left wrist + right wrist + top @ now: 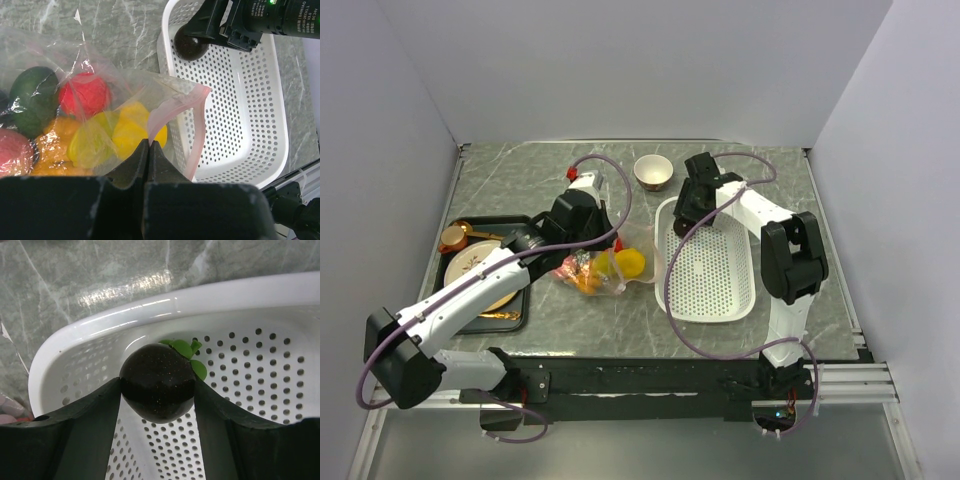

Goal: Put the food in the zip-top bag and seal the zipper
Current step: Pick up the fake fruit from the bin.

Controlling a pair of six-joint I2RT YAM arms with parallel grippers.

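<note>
1. Left claw [149,147]: the jaws are pressing fully together, pinching the pink strip [175,104] at the mouth of the bag [100,75]. The rest of the strip is looping loose to the right, hanging over the near rim of the basket [250,115].
2. The bag is lying on the table [570,330], just left of the basket and touching it at the mouth end.
3. Food is already sitting inside the bag: a green piece [32,97], a red piece [85,94], a yellow piece [135,127], an orange piece [55,145] and a pink piece [12,152] at the left edge. All are bunching together behind the plastic.
4. Right claw [157,384]: it is reaching into the basket's far-left corner, and its fingers are standing on both sides of a dark brown fruit [155,377] with green leaves, but it is not clamping it yet.
5. I cannot tell whether that fruit is resting on the basket floor or hanging clear of it.
6. The rest of the basket floor is showing only holes.
7. Off-task items: a bowl [653,172] is standing behind the bag, and a black tray [515,305] with gold dishes is sitting at far left, partly under the left arm.
</note>
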